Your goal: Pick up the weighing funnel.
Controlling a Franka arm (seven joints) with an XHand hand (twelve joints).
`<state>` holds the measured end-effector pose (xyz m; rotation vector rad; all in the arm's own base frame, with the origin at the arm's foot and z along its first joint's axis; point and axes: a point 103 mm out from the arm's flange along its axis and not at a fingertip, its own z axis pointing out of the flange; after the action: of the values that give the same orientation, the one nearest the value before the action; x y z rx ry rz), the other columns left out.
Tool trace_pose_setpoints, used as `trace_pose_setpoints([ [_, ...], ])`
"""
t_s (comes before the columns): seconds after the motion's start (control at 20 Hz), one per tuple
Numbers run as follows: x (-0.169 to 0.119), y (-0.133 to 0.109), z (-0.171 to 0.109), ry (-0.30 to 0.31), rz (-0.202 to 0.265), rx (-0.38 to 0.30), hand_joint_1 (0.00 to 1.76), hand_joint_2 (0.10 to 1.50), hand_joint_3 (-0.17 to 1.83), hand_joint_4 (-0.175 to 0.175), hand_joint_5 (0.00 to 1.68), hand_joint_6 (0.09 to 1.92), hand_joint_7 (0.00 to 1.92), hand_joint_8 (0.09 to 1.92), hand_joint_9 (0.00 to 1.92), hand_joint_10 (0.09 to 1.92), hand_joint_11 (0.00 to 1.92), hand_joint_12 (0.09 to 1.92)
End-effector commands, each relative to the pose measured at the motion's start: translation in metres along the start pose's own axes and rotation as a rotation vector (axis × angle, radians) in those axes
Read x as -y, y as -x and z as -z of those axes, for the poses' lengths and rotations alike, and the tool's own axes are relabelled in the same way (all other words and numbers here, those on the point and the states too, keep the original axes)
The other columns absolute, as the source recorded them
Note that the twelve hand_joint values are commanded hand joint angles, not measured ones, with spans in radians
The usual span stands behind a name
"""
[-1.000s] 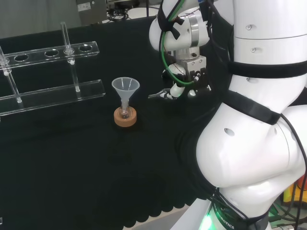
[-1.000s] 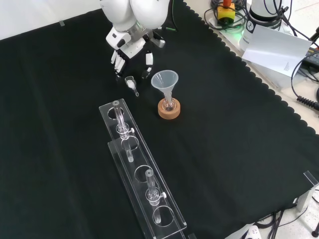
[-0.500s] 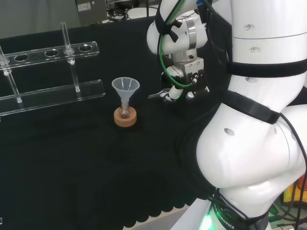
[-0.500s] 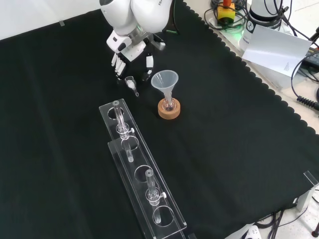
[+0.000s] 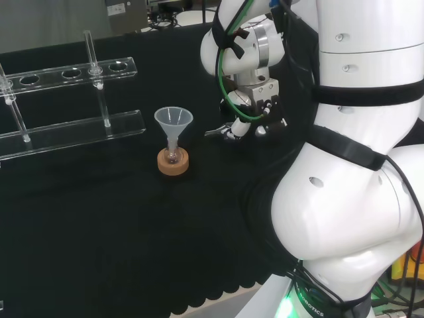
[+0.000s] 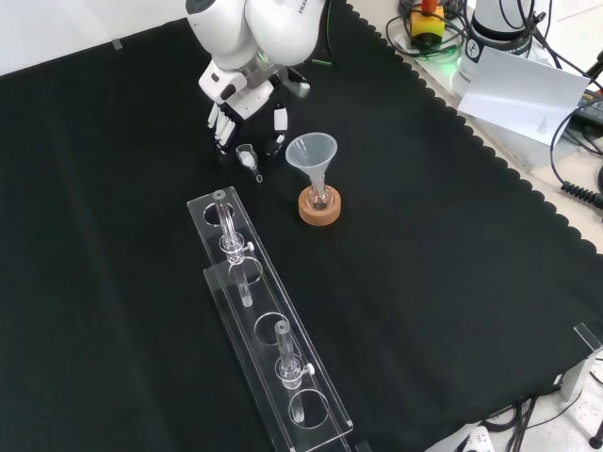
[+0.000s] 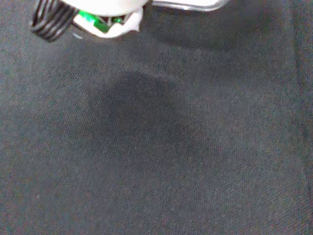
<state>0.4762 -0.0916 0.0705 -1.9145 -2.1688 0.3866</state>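
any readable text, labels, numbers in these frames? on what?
Nothing can be read.
Small label behind the bench, head view: too small to read.
Print on the white sheet, front view: too small to read.
Lettering on the arm's base, head view: blurred.

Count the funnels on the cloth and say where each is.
2. The funnel stands mouth up over a cork ring. The weighing funnel lies just left of it in the front view, below the hand. None seems hidden.
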Motion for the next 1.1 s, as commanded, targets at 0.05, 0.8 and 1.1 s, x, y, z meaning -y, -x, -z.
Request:
trace_pose_setpoints([
  [0.05, -0.0030, -0.0027, -0.0013, -0.002, -0.005, 0.006, 0.89, 0.63, 0.61, -0.058, 0.48, 0.63, 0.56, 0.74, 0.81, 0.50, 0.58, 1.21],
  [0.8, -0.0067, -0.0015, -0.0055, -0.003, 0.005, 0.001, 0.89, 0.64, 0.61, -0.055, 0.52, 0.68, 0.58, 0.74, 0.82, 0.50, 0.59, 1.20],
  [1.1, -0.0077, -0.0041, -0.0087, -0.001, 0.002, 0.011, 0.90, 0.64, 0.61, -0.051, 0.55, 0.71, 0.59, 0.75, 0.84, 0.50, 0.60, 1.20],
])
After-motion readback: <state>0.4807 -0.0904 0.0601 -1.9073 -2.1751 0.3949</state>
